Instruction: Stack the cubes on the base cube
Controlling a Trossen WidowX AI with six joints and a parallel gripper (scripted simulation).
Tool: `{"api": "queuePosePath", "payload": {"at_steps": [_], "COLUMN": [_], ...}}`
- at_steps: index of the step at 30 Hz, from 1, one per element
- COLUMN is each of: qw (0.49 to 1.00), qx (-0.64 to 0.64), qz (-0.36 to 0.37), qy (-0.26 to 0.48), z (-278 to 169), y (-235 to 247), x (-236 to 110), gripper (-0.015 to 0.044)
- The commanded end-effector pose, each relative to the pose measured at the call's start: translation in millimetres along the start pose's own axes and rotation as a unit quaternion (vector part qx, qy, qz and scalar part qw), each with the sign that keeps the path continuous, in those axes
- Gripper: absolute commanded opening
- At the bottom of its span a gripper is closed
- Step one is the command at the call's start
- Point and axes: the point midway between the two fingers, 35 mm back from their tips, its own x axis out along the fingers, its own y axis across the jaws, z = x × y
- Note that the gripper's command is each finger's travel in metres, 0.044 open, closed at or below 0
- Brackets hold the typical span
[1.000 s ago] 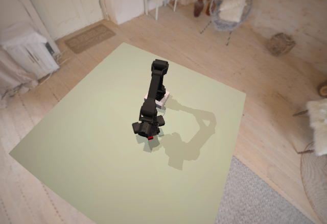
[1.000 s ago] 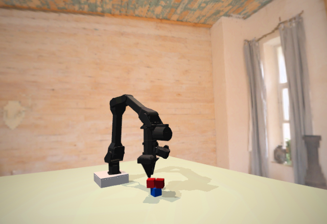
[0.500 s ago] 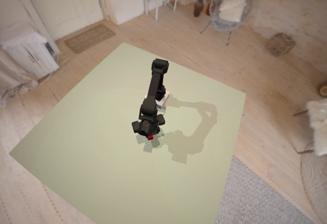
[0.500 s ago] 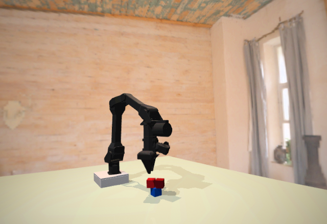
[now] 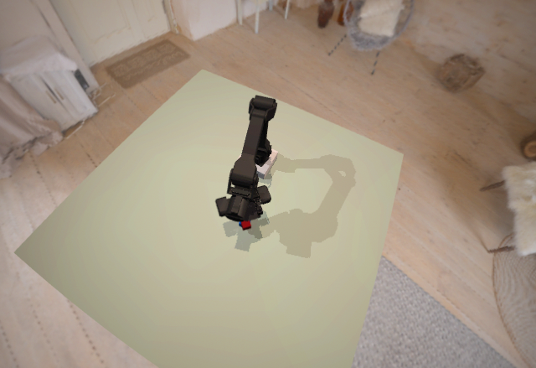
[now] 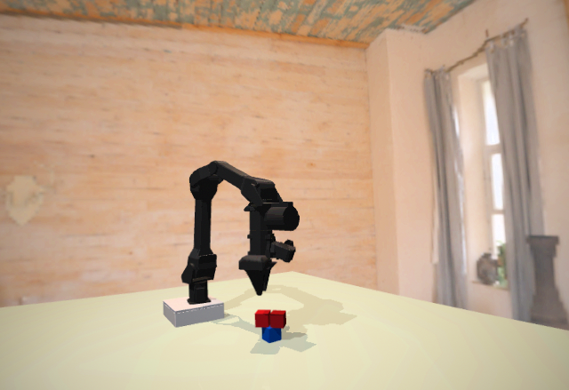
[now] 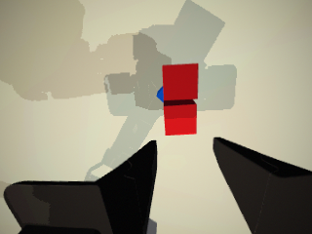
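Your pincer (image 6: 259, 290) hangs above the stack with daylight beneath its tips, its fingers parted and gripping nothing. Both red cubes (image 6: 269, 318) sit side by side on the blue base cube (image 6: 271, 334), a dark sliver of gap between them in the wrist view. The stack stands on the pale green desk (image 6: 413, 354), near the arm's white base (image 6: 177, 314).

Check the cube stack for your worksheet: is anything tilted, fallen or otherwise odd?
Nothing stands out. Both red cubes sit level on the blue base cube, a thin gap between them, and the open gripper hangs above, touching neither.
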Motion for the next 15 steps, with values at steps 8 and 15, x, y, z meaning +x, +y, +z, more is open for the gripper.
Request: {"api": "queuePosePath", "payload": {"at_steps": [8, 15], "qw": [1.000, 1.000], "qx": [0.000, 0.000], "qz": [-0.003, -0.001], "qy": [-0.005, -0.002], "z": [2.4, 0.6], "y": [-1.5, -0.5], "x": [-6.8, -11.6], "gripper": [0.0205, 0.0362]}}
